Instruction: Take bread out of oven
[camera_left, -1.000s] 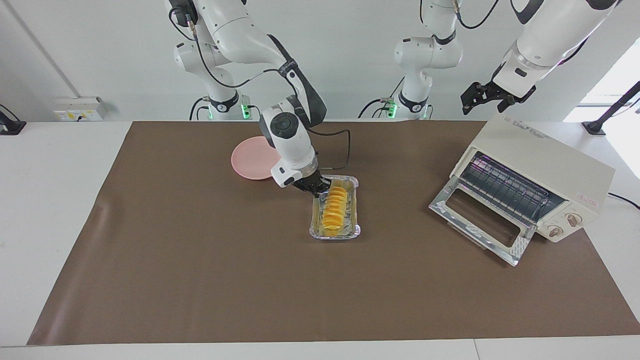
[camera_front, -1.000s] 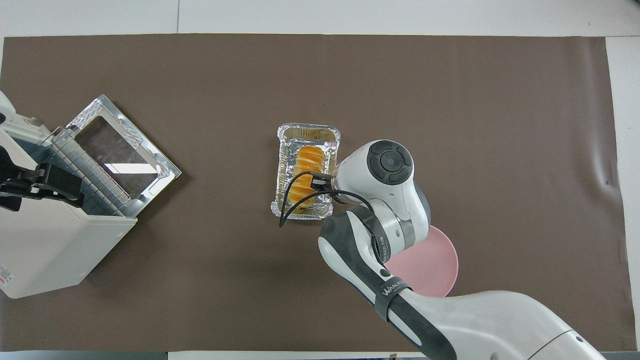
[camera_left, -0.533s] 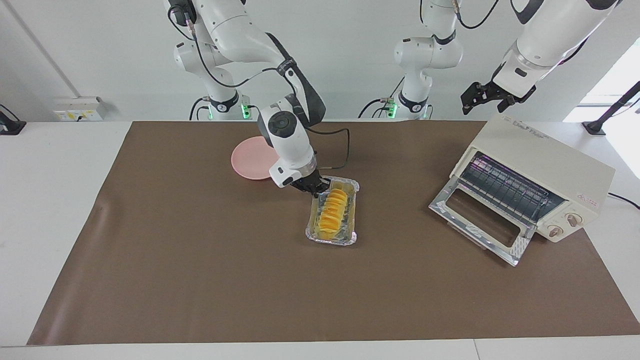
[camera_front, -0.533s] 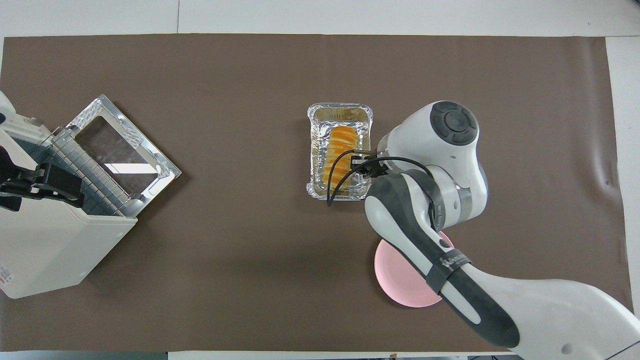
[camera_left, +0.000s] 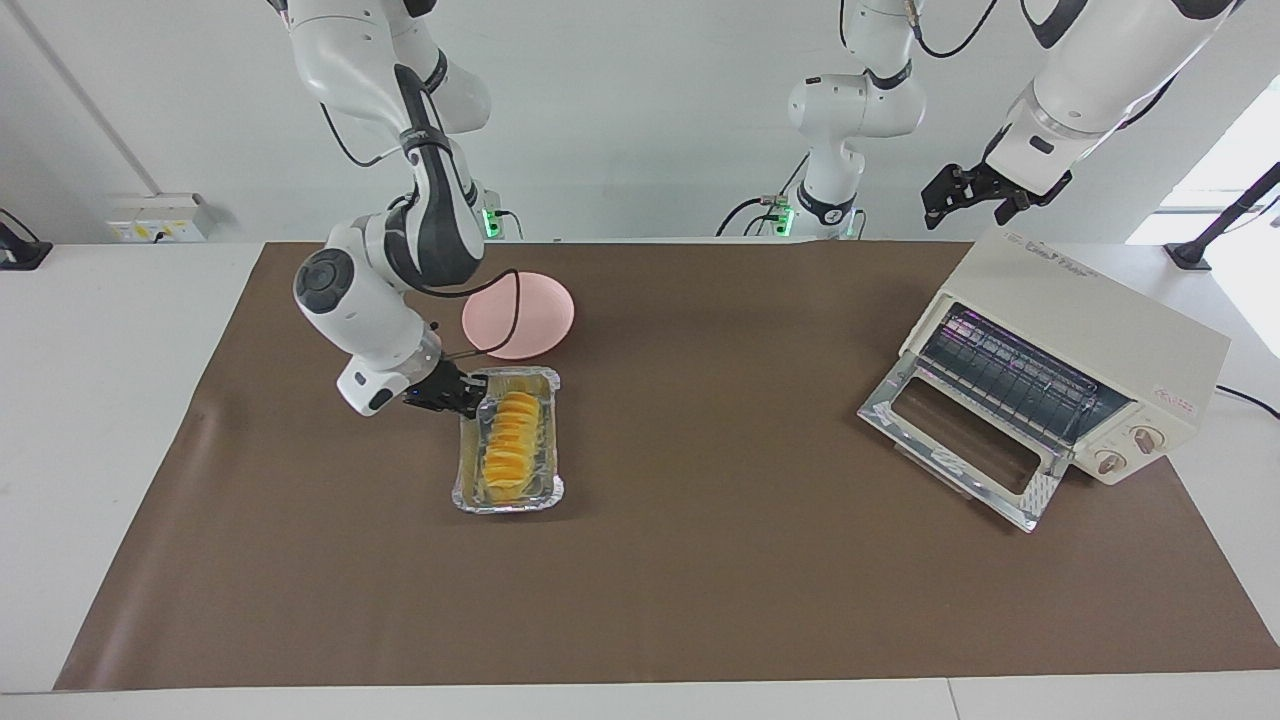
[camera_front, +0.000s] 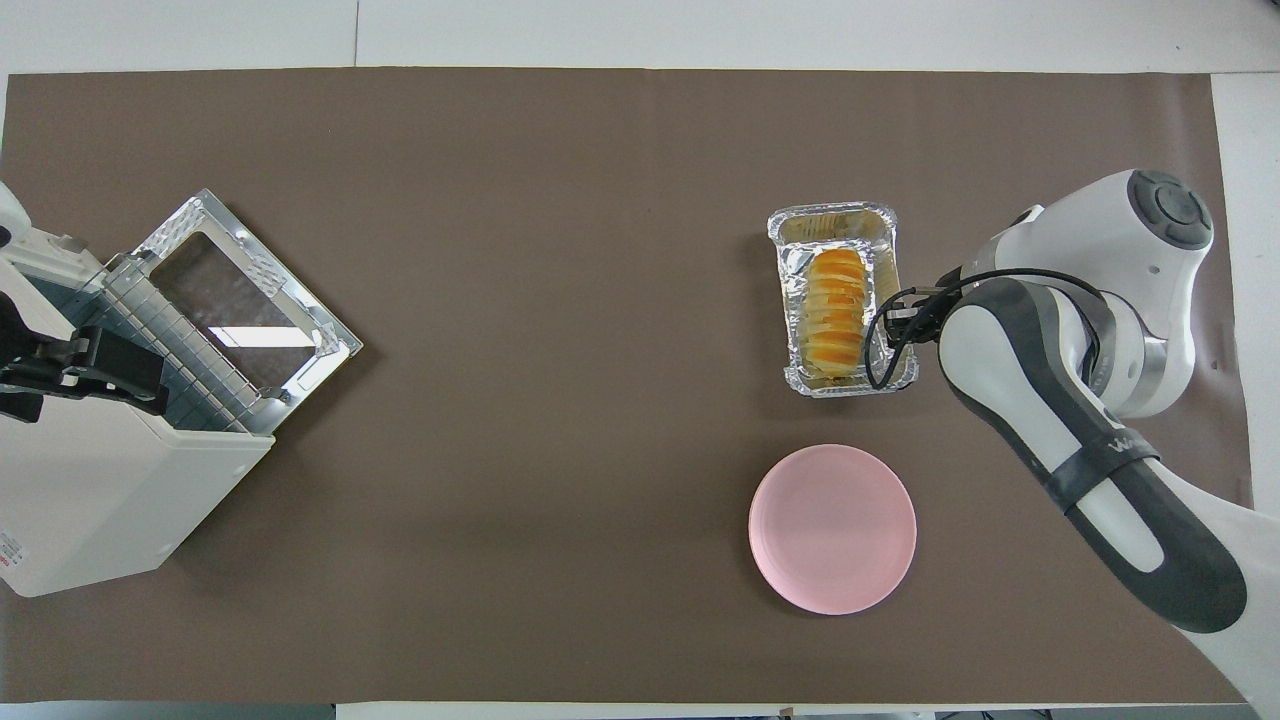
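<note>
R gripper (camera_left: 470, 392) clamps foil tray (camera_left: 506, 495) rim w/ bread (camera_left: 507, 446); L gripper (camera_left: 975, 190) released over oven (camera_left: 1080, 330). Risk: thin rim buckles, tray tips.

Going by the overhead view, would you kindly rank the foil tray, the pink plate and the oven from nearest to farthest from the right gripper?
1. Foil tray, gripped at its rim by the right gripper.
2. Pink plate, nearer to the robots than the tray.
3. Oven, at the left arm's end of the table.
</note>
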